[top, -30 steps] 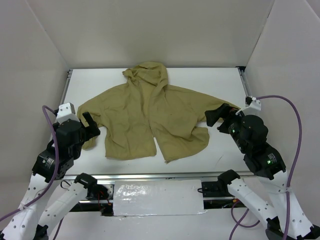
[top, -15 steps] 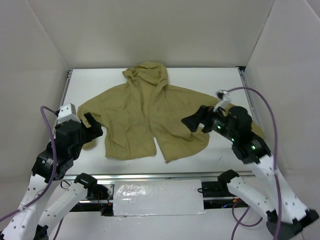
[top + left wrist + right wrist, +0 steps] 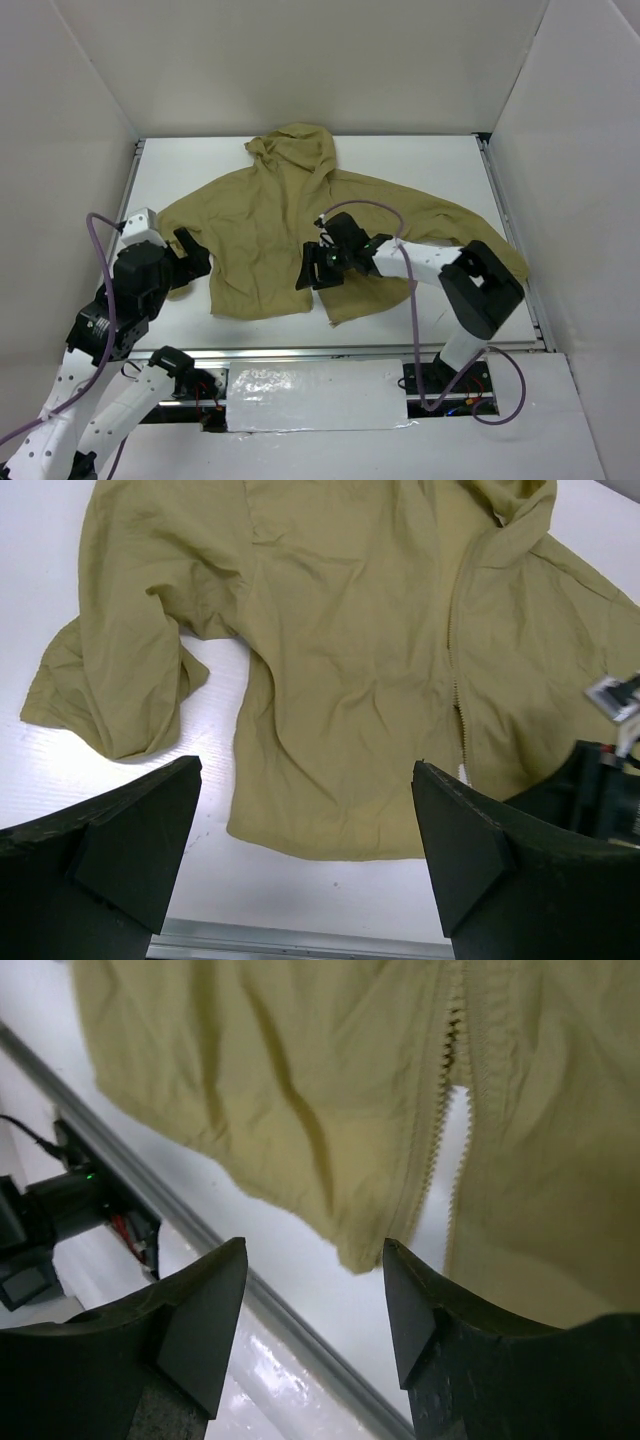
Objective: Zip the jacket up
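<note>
The right arm has swung a long way across since a moment ago. It was sitting out by the right sleeve, and now the right gripper [image 3: 309, 272] is hanging over the bottom of the jacket [image 3: 265, 215], right where the two front halves are splitting apart. Its fingers are partly open, holding nothing. The left gripper [image 3: 190, 252] has hardly moved; it is waiting by the crumpled sleeve on its side, wide open and also empty. The jacket is lying flat on the white tabletop [image 3: 420, 160], hood pointing away from the arms. The zipper [image 3: 443, 1080] is gaping open at the bottom. The right arm and its purple cable [image 3: 372, 205] are covering part of the jacket's front.
</note>
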Tool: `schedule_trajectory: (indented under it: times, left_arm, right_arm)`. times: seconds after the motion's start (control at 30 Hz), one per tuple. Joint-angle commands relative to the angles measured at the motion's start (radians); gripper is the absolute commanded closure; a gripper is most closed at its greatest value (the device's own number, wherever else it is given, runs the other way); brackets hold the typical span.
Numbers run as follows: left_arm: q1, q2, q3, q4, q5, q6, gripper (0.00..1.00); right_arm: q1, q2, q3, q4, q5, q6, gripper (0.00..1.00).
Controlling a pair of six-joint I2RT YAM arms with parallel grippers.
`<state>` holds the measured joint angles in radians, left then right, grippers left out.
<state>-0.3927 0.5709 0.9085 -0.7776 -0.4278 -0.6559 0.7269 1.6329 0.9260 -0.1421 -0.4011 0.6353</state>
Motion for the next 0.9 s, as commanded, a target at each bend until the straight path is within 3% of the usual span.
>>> schedule_trajectory:
  times: [0.0, 0.33, 0.57, 0.7, 0.8, 0.87]
  left_arm:
    - [0.005, 0.003, -0.008, 0.060, 0.040, 0.024, 0.01]
    - [0.006, 0.029, -0.005, 0.069, 0.063, 0.042, 0.01]
    - [0.008, 0.014, -0.011, 0.075, 0.066, 0.047, 0.01]
    - [0.008, 0.027, -0.010, 0.078, 0.077, 0.050, 0.01]
    - [0.009, 0.032, -0.010, 0.083, 0.087, 0.056, 0.01]
    - [0.009, 0.029, -0.011, 0.084, 0.096, 0.058, 0.01]
  right_arm:
    - [0.009, 0.063, 0.057, 0.108, 0.004, 0.040, 0.37]
    - [0.049, 0.163, 0.100, 0.015, 0.166, 0.049, 0.41]
    - [0.049, 0.188, 0.089, 0.027, 0.194, 0.081, 0.53]
    - [0.049, 0.179, 0.076, 0.032, 0.203, 0.089, 0.82]
    - [0.048, 0.170, 0.066, 0.045, 0.199, 0.090, 0.94]
    - [0.049, 0.163, 0.054, 0.061, 0.179, 0.093, 0.94]
